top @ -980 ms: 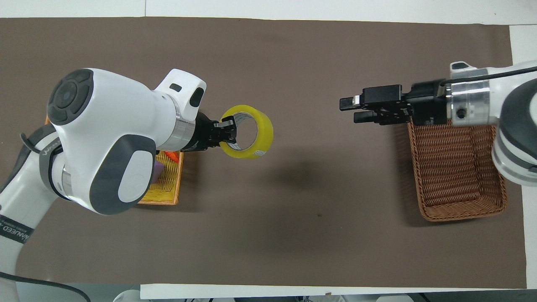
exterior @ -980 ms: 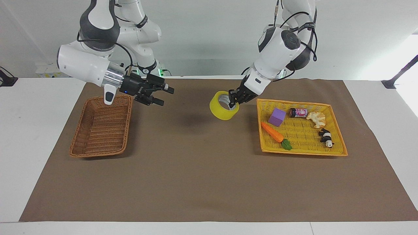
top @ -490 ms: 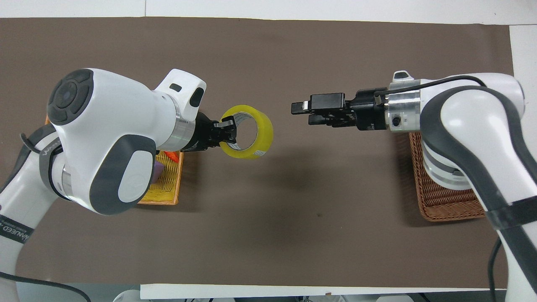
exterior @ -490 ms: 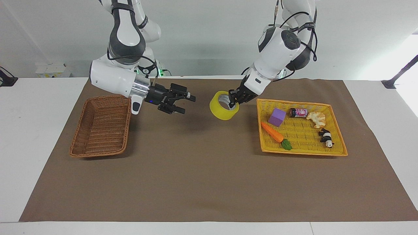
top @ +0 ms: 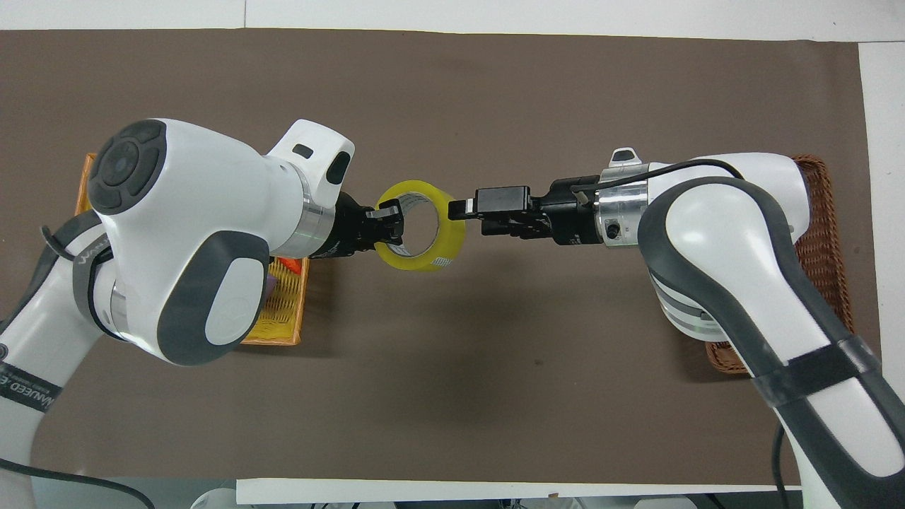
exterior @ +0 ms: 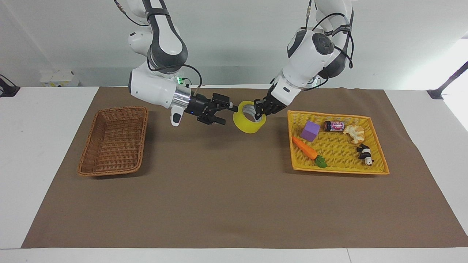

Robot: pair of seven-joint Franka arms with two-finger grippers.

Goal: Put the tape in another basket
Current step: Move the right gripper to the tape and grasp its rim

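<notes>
I am observing the left gripper (exterior: 260,110) pinching the tape (exterior: 248,121) over the mat (exterior: 219,190), the right gripper (exterior: 225,114) spread at its rim.

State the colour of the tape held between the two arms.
The tape is translucent yellow with a white inner core, clearest in the facing view.

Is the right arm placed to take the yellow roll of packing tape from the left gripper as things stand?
Probably yes. The right gripper, jaws open, sits at the rim of the yellow roll of packing tape, which the left gripper holds in the air; nothing stands between them.
</notes>
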